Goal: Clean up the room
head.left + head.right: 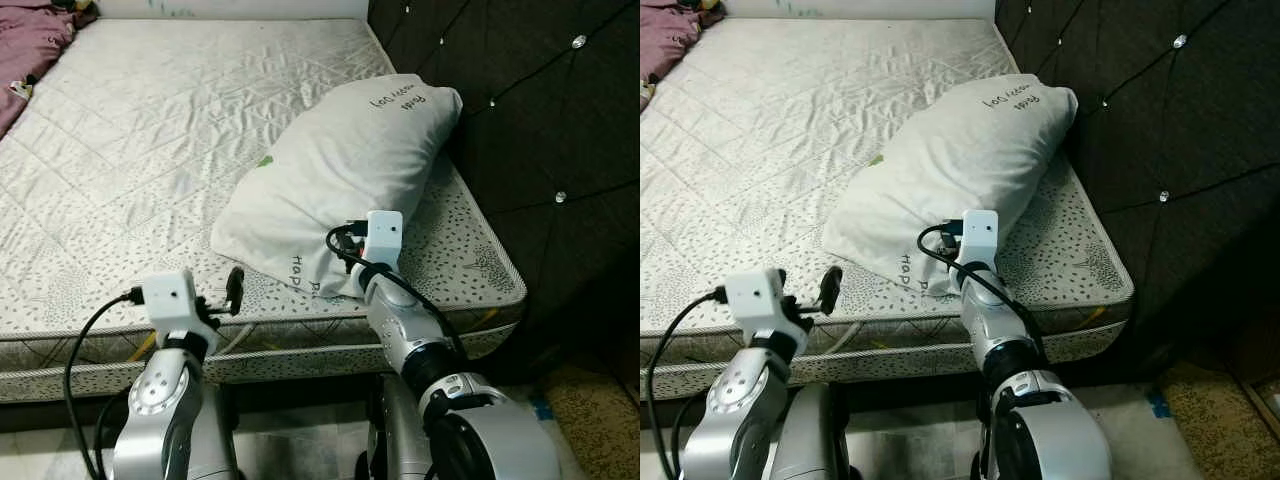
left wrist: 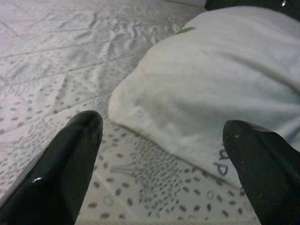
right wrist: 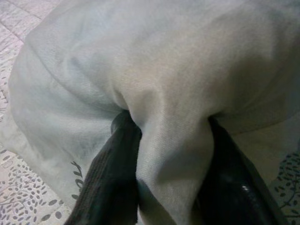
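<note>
Pillow [image 1: 340,180] lies askew near the headboard [image 1: 530,120]; right claw [image 3: 164,154] pinches a fold to shift it, left claw [image 2: 159,159] waits spread beside.

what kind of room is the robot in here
Most likely a bedroom. A bare quilted mattress fills the view, a white pillow lies on it near a dark tufted headboard, and the right gripper is pinching a fold of the pillow.
</note>
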Motion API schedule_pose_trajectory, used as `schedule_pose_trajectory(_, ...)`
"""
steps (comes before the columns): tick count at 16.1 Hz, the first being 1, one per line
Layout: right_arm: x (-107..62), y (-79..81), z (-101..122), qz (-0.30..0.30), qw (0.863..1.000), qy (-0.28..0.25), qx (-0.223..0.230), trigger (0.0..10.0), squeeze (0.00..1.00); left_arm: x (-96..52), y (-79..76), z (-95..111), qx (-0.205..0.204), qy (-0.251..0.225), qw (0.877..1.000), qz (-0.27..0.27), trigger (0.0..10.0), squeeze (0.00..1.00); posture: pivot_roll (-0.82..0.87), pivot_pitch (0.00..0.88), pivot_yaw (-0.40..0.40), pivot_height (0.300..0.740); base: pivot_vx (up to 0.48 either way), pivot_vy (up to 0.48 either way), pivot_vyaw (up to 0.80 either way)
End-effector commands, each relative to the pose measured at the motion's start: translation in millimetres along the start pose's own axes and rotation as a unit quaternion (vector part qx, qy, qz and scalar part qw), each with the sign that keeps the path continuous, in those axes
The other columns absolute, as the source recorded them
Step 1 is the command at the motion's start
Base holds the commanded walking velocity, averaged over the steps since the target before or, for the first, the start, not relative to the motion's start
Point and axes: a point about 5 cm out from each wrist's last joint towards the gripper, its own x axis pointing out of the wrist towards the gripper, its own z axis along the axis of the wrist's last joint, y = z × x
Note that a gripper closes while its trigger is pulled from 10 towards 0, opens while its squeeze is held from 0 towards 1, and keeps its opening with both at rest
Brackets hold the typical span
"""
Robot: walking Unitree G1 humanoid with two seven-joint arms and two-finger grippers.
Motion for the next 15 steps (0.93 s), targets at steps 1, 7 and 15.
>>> schedule_pose_trajectory(1,2.6,6.9,6.1,0.016,1.0,-0.009,-0.006,0.0,0.0,0.7,0.9,-2.0,0.004,0.004,1.0,0.003,10.0,0.0,0.14,0.056,-0.014,0.528,0.0,0.0,0.0)
schedule_pose_trajectory(7,2.8,-9.2,11.5,0.001,0.999,-0.027,-0.04,0.0,0.0,5.7,1.2,-1.4,0.007,0.002,1.0,0.002,10.0,0.0,0.13,0.042,-0.007,0.528,0.0,0.0,0.0)
schedule_pose_trajectory(15,2.2,-108.2,104.1,-0.097,0.984,-0.082,-0.124,0.0,0.0,11.2,3.0,0.2,0.011,-0.005,1.0,0.007,10.0,0.0,0.12,0.022,-0.015,0.528,0.0,0.0,0.0)
